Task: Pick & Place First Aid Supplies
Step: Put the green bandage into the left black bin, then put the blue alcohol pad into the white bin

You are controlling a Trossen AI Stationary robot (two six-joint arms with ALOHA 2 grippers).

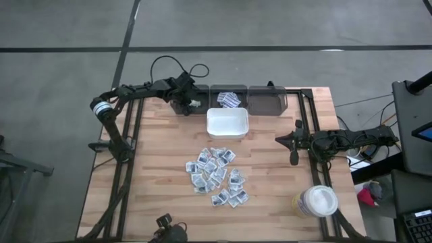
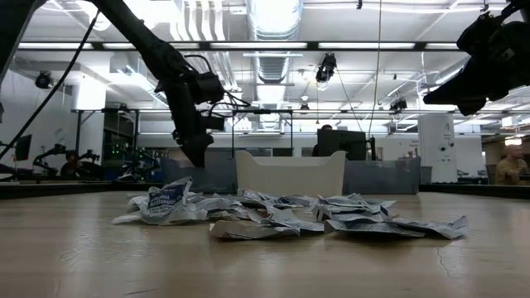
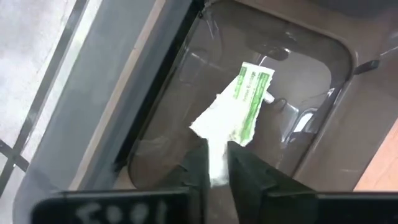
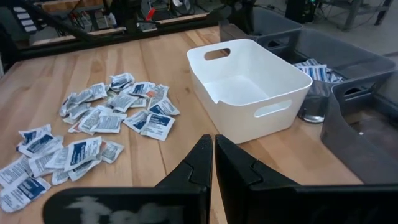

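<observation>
— Sachets [image 1: 216, 170], white with blue-grey print, are lying heaped on the wooden table [image 1: 155, 169], just in front of the white bin [image 1: 227, 123]. Where is the left gripper [image 3: 216, 163] working?

— It is hanging over the leftmost of three dark bins [image 3: 305, 93] at the table's far edge. A green-printed sachet [image 3: 239, 106] is showing just ahead of its fingertips, over the bin's floor.

— Are the fingers [image 3: 245, 174] holding it?

— They are standing narrowly apart with the sachet's white end between them; whether they are gripping it cannot be told.

— And the middle dark bin?

— Blue-striped sachets [image 1: 229, 98] are lying in it.

— And the right gripper [image 4: 214, 157]?

— It is waiting above the table's right side, fingers pressed together on nothing, the white bin and the heap lying ahead of its tips. A white lidded tub [image 1: 317, 201] is sitting near the table's front right corner.
</observation>
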